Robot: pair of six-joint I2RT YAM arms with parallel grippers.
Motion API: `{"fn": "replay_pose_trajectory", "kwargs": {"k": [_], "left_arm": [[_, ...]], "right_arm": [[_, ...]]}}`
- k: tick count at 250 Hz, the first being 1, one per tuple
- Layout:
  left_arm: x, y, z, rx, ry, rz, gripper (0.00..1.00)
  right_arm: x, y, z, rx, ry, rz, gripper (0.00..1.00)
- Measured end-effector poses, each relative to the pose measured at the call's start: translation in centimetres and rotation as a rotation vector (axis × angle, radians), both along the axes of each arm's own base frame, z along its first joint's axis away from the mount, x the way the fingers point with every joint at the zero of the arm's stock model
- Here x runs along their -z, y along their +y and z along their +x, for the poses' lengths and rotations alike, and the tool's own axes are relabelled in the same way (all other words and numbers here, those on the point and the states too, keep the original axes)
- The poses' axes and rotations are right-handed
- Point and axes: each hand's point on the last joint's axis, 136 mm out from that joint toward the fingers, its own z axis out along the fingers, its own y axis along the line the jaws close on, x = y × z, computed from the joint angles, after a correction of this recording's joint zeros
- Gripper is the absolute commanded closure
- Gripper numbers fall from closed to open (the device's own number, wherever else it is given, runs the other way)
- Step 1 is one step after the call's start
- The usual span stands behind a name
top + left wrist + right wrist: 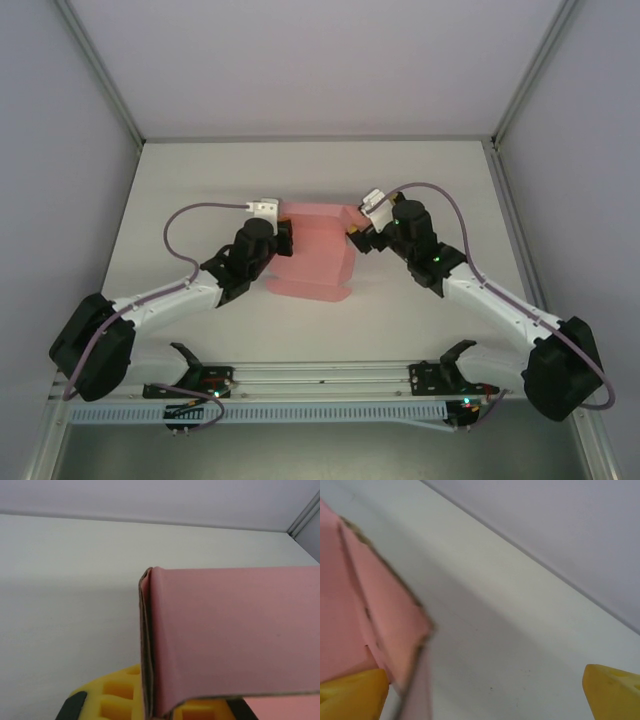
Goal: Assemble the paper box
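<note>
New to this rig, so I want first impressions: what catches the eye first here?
A pink paper box sits mid-table, partly folded, bright against the white table. The left pincer is at its left edge; the right pincer, yellow fingers spread wide, is at its far right corner.

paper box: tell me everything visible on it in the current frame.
The paper box is thin, matte pink card that looks partly folded. It has raised walls at the far end and a flatter flap spreading toward the arms on the white table. Its cut edges look brownish, and its left corner is a doubled, folded-over layer. It sits mid-table between the arms. The left gripper appears pinched on that folded edge. The right gripper is open, with one yellow finger against the right wall.
</note>
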Motion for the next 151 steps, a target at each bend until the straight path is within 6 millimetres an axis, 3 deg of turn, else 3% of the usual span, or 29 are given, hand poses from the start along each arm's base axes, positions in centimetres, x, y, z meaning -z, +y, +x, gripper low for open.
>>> {"fn": "replay_pose_trajectory", "kwargs": {"k": [75, 151], "left_arm": [[0.6, -0.3, -0.1, 0.009, 0.012, 0.010, 1.00], [0.9, 0.0, -0.2, 0.000, 0.019, 0.022, 1.00]], "right_arm": [[2.3, 3.0, -0.4, -0.095, 0.019, -0.084, 0.00], [2.7, 3.1, 0.3, -0.047, 0.000, -0.139, 0.00]]}}
